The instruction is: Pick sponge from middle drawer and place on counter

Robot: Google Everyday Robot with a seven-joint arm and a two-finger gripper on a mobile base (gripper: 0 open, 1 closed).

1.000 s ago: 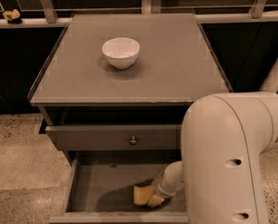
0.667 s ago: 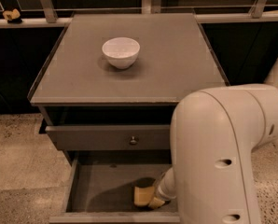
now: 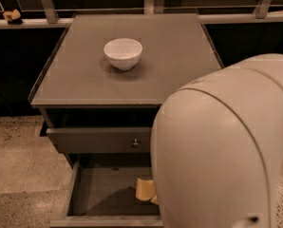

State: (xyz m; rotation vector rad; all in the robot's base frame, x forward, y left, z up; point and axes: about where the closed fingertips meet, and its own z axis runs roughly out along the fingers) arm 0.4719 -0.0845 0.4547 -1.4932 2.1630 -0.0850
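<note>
Casing of the arm [image 3: 222, 146] fills the lower right and hides the right half of the open drawer [image 3: 103, 194], the counter's [image 3: 170, 65] front right corner and the gripper, which is somewhere behind it. Only the left part of the sponge [image 3: 144, 189] shows, raised off the drawer floor at the casing's edge. A second ago the casing covered less, and the wrist could be seen reaching down to the sponge; the sponge has since risen. Whether the gripper is open or holds the sponge cannot be told. A bowl [image 3: 123, 53] stands on the counter.
</note>
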